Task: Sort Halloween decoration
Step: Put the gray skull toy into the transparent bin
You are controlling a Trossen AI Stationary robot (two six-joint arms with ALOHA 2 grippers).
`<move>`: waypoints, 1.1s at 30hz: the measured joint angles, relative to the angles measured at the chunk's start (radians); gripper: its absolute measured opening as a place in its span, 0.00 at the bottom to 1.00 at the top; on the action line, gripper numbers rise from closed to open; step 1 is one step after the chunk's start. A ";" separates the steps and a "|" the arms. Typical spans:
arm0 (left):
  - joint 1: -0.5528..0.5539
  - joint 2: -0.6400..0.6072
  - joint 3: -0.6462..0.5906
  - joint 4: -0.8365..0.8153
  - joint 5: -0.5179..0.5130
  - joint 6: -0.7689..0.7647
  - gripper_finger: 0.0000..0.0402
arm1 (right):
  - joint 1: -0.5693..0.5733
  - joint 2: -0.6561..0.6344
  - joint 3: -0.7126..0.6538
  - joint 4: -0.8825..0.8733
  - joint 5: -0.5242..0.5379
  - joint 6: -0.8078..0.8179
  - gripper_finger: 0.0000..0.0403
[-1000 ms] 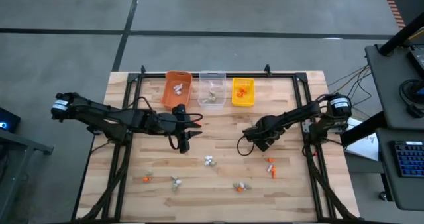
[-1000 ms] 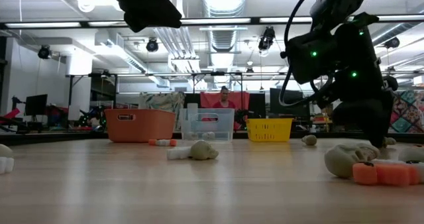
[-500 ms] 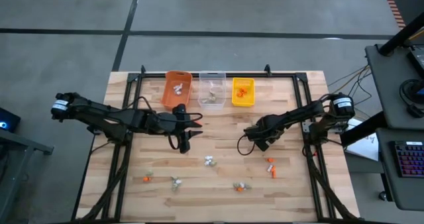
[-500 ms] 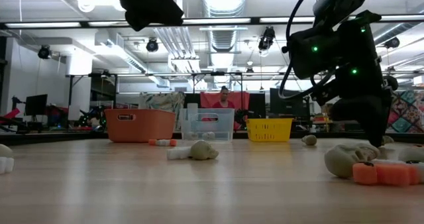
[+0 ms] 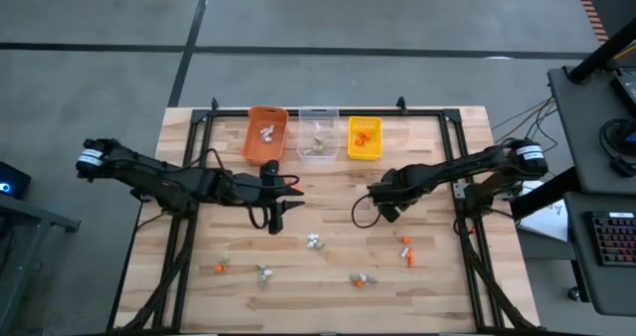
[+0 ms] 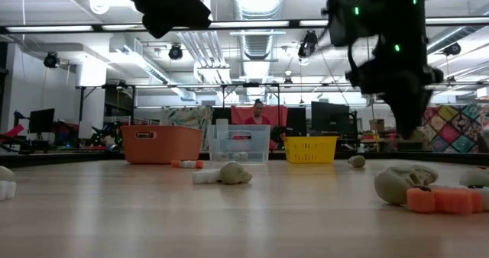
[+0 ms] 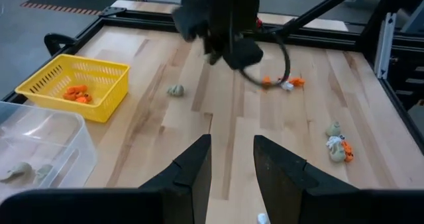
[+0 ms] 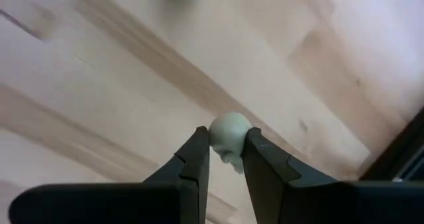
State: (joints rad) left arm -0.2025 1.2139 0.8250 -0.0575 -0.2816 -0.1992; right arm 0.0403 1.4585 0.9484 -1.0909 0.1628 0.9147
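your right gripper [image 8: 222, 159] has its fingers clenched on a grey-tan trinket [image 8: 229, 136], lifted off the counter [image 5: 328, 182] mid-right. clear bin [image 5: 318, 135] lies toward the far edge, closer to this arm. left gripper [image 7: 228, 159] hangs parted, empty.

Three bins [image 5: 316, 134], two arms [image 5: 169, 177].

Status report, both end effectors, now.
Right end effector shut on grey-tan trinket, lifted off table. Left end effector open, empty, waiting near orange bin. Nothing in the way.
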 joint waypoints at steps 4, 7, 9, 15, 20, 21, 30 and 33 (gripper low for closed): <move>-0.011 -0.025 -0.046 0.055 0.000 -0.004 0.24 | 0.000 -0.067 0.058 0.011 0.052 -0.023 0.17; -0.020 -0.063 -0.084 0.089 0.000 -0.013 0.24 | 0.000 -0.113 0.089 0.074 0.079 -0.073 0.17; -0.026 -0.094 -0.109 0.121 0.001 -0.022 0.24 | 0.000 -0.139 0.098 0.169 0.087 -0.132 0.17; -0.032 -0.183 -0.201 0.220 0.000 -0.038 0.24 | -0.013 -0.159 0.094 0.597 0.104 -0.382 0.17; -0.032 -0.221 -0.269 0.341 0.000 -0.041 0.24 | -0.060 -0.079 0.094 1.027 0.109 -0.601 0.17; -0.032 -0.227 -0.282 0.354 0.000 -0.043 0.24 | -0.074 -0.055 0.093 1.107 0.109 -0.639 0.17; -0.032 -0.214 -0.283 0.363 0.000 -0.056 0.24 | -0.287 0.144 0.142 1.380 0.109 -0.741 0.17; -0.031 -0.206 -0.280 0.361 -0.001 -0.056 0.24 | -0.361 0.220 0.198 1.362 0.089 -0.743 0.17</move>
State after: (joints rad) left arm -0.2337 1.0075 0.5452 0.3030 -0.2830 -0.2547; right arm -0.3204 1.6781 1.1464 0.2707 0.2514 0.1716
